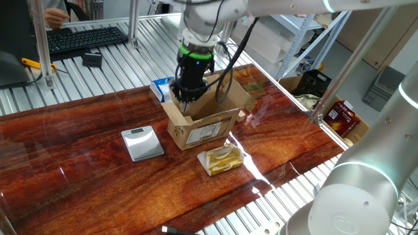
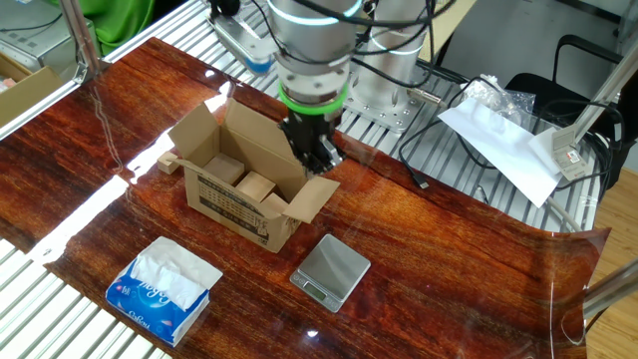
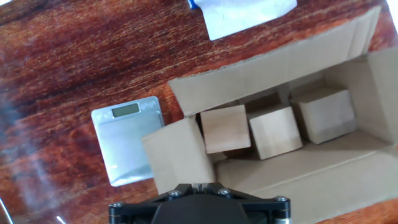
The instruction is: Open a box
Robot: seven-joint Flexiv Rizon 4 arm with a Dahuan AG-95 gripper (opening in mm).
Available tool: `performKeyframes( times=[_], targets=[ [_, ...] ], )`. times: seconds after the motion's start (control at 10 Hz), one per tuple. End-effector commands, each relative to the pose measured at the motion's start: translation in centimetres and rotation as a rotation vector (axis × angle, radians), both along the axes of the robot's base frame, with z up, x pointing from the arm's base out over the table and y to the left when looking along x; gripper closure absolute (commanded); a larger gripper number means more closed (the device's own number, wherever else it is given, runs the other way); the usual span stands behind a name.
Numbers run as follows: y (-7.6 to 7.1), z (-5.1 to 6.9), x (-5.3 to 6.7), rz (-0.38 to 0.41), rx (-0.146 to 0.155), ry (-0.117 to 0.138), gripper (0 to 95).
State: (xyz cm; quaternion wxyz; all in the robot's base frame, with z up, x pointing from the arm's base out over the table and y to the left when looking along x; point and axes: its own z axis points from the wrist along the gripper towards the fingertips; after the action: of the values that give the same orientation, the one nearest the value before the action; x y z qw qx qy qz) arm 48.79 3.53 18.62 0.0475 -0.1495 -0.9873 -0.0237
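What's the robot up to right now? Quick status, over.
Gripper at box rim, jaws shut. Box flaps open, wooden blocks visible inside. Scale beside box, not obstructing.

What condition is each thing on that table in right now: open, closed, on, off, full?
box: open, flaps folded outward.
wooden blocks: lying inside the box.
pincer: at the box's rim; shut.
small scale: flat on the table, nothing on it.
tissue pack: tissue poking out the top.
gold foil pack: lying flat, beside the box.
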Motion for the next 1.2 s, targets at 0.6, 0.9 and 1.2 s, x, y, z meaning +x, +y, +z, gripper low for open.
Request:
performKeyframes(
  times=[0.6,0.9,1.2],
  targets=[
    [-3.5,3.1,2.6,0.110,0.006,0.030,95.0],
    [-5.6,3.8,5.0,0.158,0.013,0.042,95.0],
    [-7.0,4.1,6.4,0.192,0.018,0.063,95.0]
  ],
)
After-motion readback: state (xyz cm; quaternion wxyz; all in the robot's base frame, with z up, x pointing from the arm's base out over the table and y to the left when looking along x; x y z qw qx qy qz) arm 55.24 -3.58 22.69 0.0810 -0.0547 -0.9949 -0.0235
